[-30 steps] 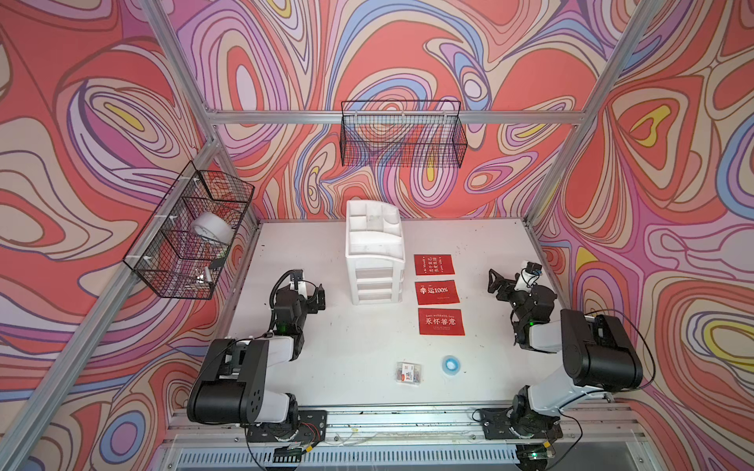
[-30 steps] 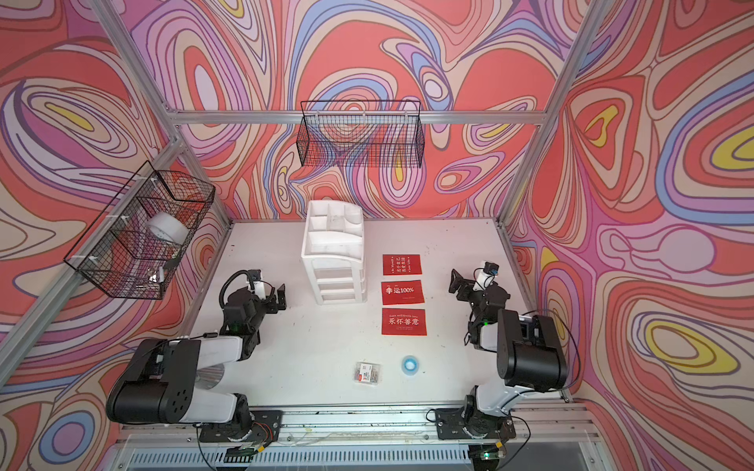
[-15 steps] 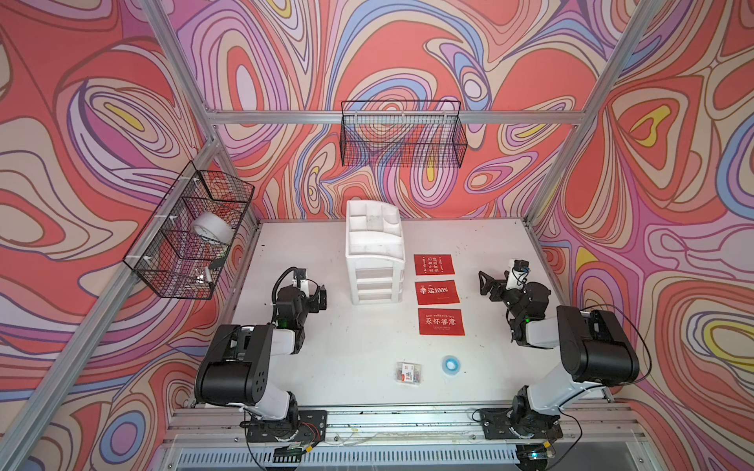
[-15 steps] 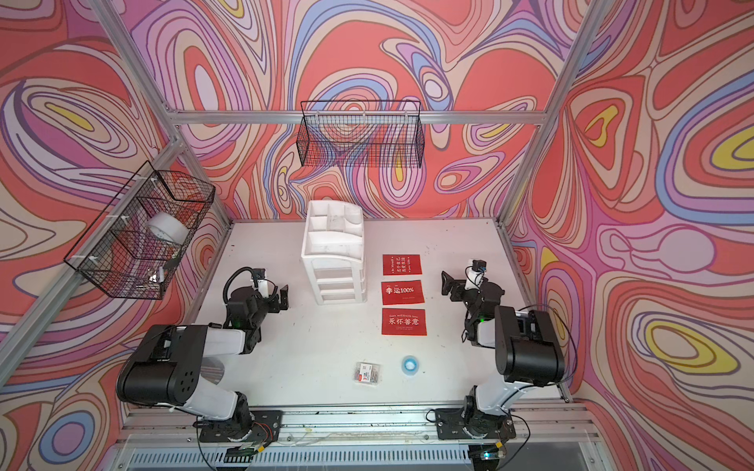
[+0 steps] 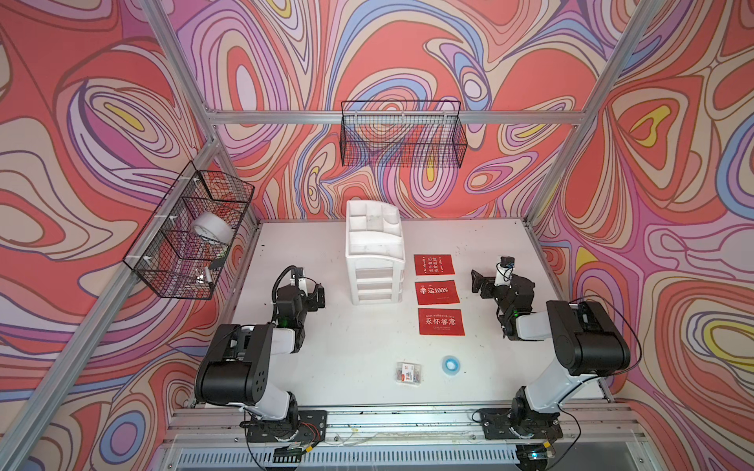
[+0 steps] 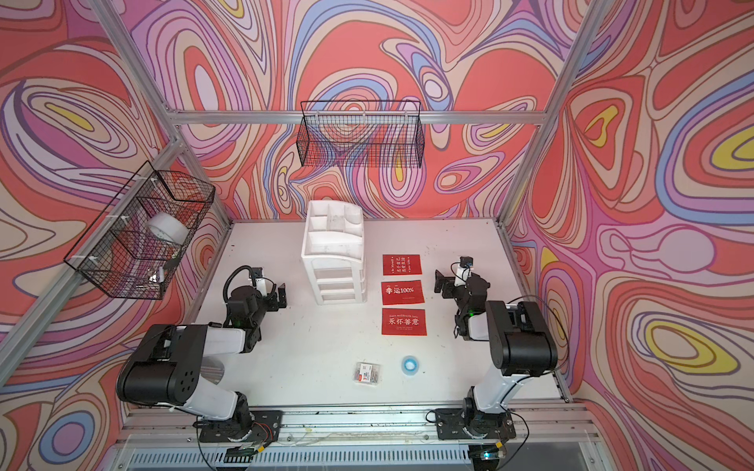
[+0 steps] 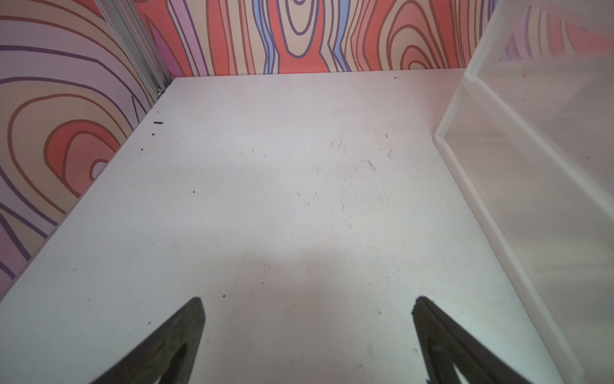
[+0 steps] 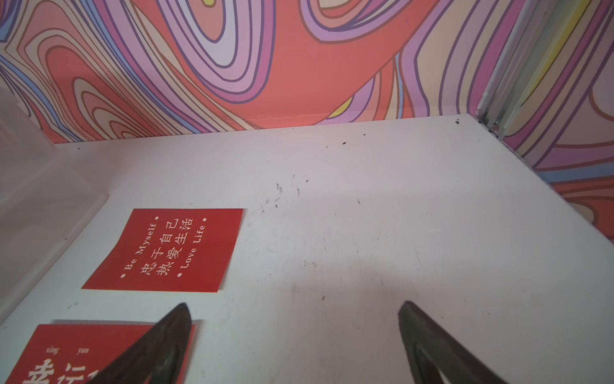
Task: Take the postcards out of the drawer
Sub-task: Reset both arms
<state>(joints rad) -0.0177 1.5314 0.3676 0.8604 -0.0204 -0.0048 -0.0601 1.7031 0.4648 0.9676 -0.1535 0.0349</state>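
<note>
Scanning the bench (image 5: 326, 359): drawer unit (image 5: 375, 261) mid-bench, three postcards (image 5: 437, 292) lying flat at its 3 o'clock. Thin, light, bendy, probably slick, so pinch an edge. Left tool (image 7: 307, 299) and right tool (image 8: 294, 306) both gape wide, empty.

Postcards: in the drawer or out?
Out. Three red postcards lie flat on the table, beside the white drawer unit; its drawers look shut.

Table (image 5: 302, 244) bare L of drawer unit (image 5: 375, 265); 3 postcards (image 5: 437, 292) crowd its R.
</note>
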